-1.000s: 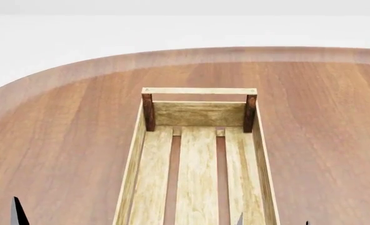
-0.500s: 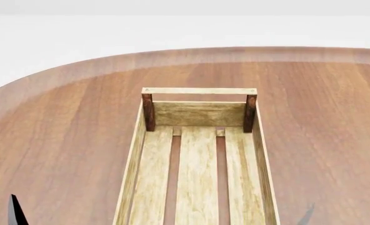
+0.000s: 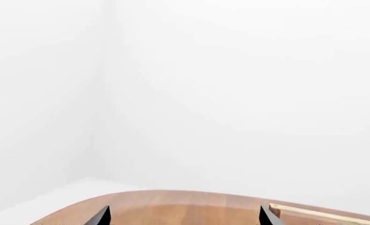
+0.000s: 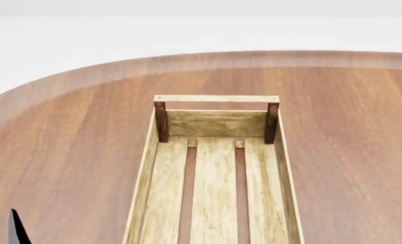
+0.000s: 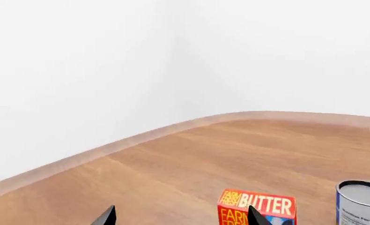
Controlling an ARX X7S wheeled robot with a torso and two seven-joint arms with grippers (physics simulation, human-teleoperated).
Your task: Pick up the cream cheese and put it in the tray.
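Change: right end effector (image 5: 180, 216) withdrawn from head view.
End effectors: both spread open; left end effector (image 3: 183, 215) empty.
Tray (image 4: 150, 147): bare worktop (image 4: 65, 132) either side.
Butter box (image 5: 257, 206): beside right fingertips.

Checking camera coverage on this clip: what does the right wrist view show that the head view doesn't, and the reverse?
Only the right wrist view shows the butter box, a can beside it, and the right gripper with fingers apart. Only the head view shows the tray, nothing visible inside it, and one dark finger of the left gripper at the frame's edge. Both show the wooden table. Neither shows the cream cheese.
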